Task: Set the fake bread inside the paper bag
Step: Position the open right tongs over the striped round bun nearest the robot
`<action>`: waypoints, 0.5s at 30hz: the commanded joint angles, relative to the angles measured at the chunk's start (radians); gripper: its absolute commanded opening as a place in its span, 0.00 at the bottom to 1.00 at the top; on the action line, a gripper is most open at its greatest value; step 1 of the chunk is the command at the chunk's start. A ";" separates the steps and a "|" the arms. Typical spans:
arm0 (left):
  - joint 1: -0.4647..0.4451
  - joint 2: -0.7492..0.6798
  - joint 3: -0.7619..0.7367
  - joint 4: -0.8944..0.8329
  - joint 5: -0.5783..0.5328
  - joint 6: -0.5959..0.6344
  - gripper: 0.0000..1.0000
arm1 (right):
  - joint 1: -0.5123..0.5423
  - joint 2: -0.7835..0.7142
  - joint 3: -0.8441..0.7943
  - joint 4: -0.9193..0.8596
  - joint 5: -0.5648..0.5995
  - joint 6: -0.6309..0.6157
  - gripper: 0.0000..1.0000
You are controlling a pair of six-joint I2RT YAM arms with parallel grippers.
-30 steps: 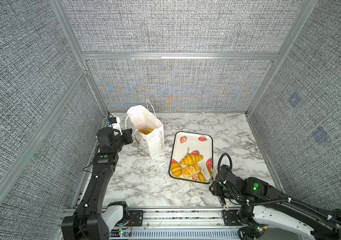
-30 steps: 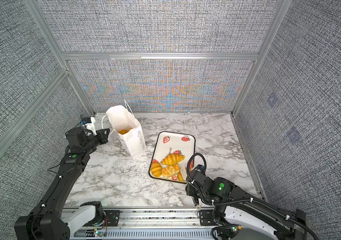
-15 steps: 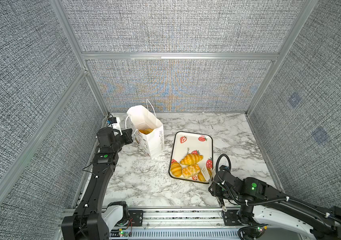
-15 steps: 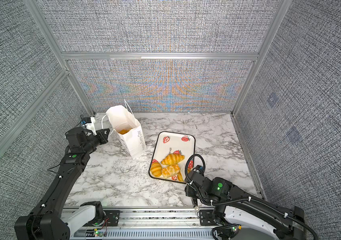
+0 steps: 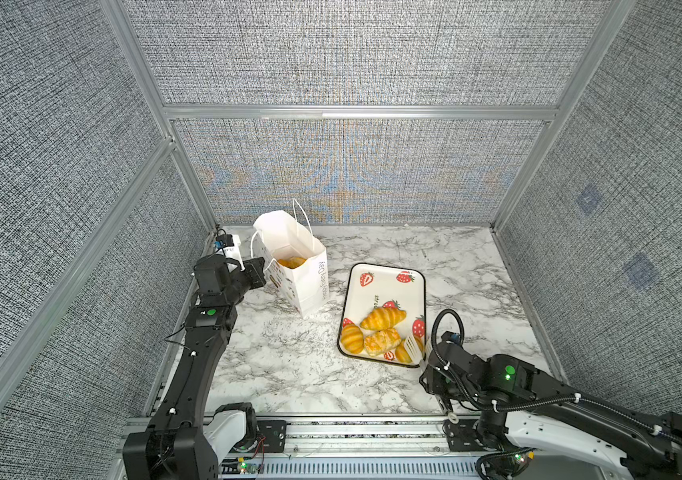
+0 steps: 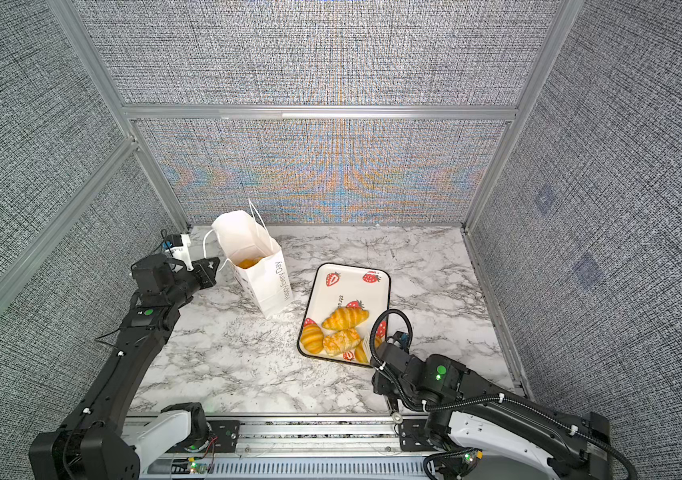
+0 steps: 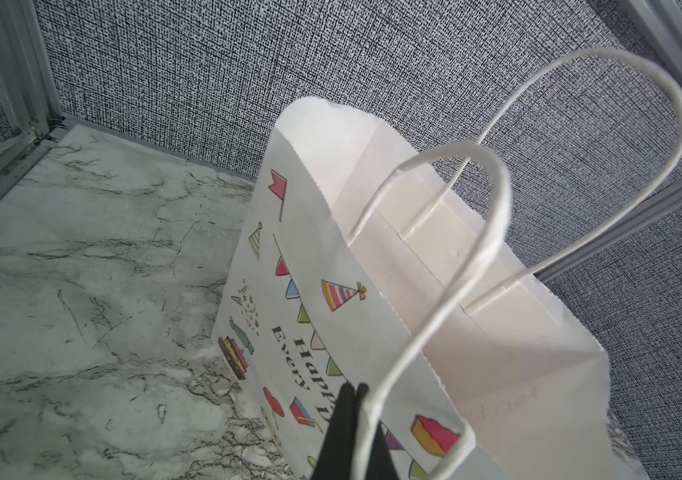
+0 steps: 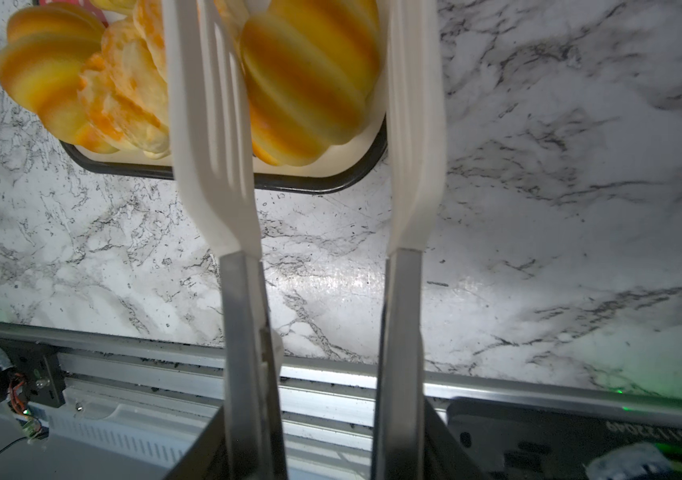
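Leftmost, our left gripper (image 5: 261, 266) is clenched on the near cord handle (image 7: 493, 232) of the paper bag (image 5: 306, 282). In the left wrist view the cord runs down between the black fingers (image 7: 341, 419). The bag stands upright and open on the marble table (image 5: 289, 365), near the back left corner, and we see one piece of fake bread (image 5: 291, 262) lying inside it.

Further right, apart from the bag, lies the strawberry-printed tray (image 5: 387, 286). Four more pastries are gathered at its near end: a croissant (image 5: 383, 318), a ridged roll (image 5: 352, 337), a flaky pastry (image 5: 381, 341) and a second ridged roll (image 8: 310, 75) in the near right corner. That last roll sits between the two white slotted blades of the tongs (image 8: 210, 145), which stand apart; whether they touch it we cannot tell. Our right gripper (image 5: 435, 368) grasps the tongs by their metal arms, just beside the tray's near right corner.
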 commanded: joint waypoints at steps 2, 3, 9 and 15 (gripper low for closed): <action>-0.001 0.000 -0.004 0.020 0.012 0.004 0.00 | 0.001 0.028 0.003 0.031 -0.004 -0.007 0.50; -0.001 0.000 -0.004 0.019 0.012 0.004 0.00 | 0.003 0.038 0.006 0.037 -0.005 -0.010 0.50; -0.001 -0.001 -0.003 0.019 0.008 0.006 0.00 | 0.004 0.053 0.018 0.042 0.008 -0.026 0.50; -0.001 -0.001 -0.004 0.017 0.008 0.007 0.00 | 0.004 0.058 0.021 0.018 0.020 -0.031 0.50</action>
